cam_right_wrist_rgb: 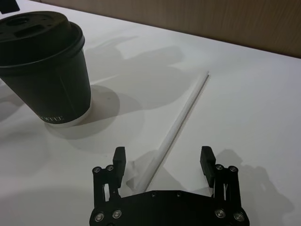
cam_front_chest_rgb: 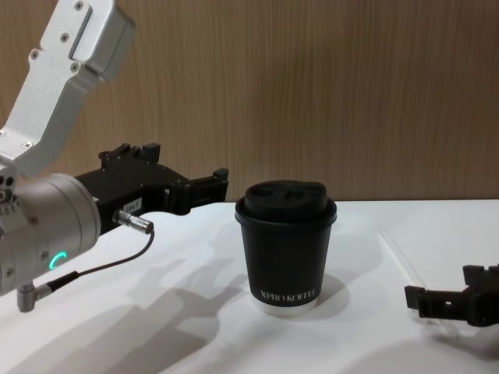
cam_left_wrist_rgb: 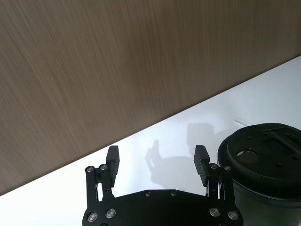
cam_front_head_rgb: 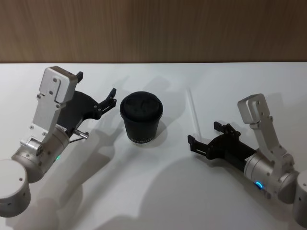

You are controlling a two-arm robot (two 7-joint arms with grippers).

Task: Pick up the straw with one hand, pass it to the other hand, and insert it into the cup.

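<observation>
1 thin, perhaps translucent white straw [cam_right_wrist_rgb: 181, 117] lies by the right gripper [cam_right_wrist_rgb: 163, 154], jaws apart.

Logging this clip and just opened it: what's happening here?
Nothing is held yet. The straw lies flat on the table right of the cup, which stands upright, lid on. The right gripper, open and low, has the straw's near end between its jaws, ungripped. The left gripper, open too, hangs in the air left of the cup.

I see a matt black paper cup [cam_front_chest_rgb: 287, 261], faintly shiny plastic lid [cam_front_chest_rgb: 286, 201]; smooth white table [cam_front_head_rgb: 144, 196]; wood-grain wall [cam_front_head_rgb: 153, 28] across top of frame.
</observation>
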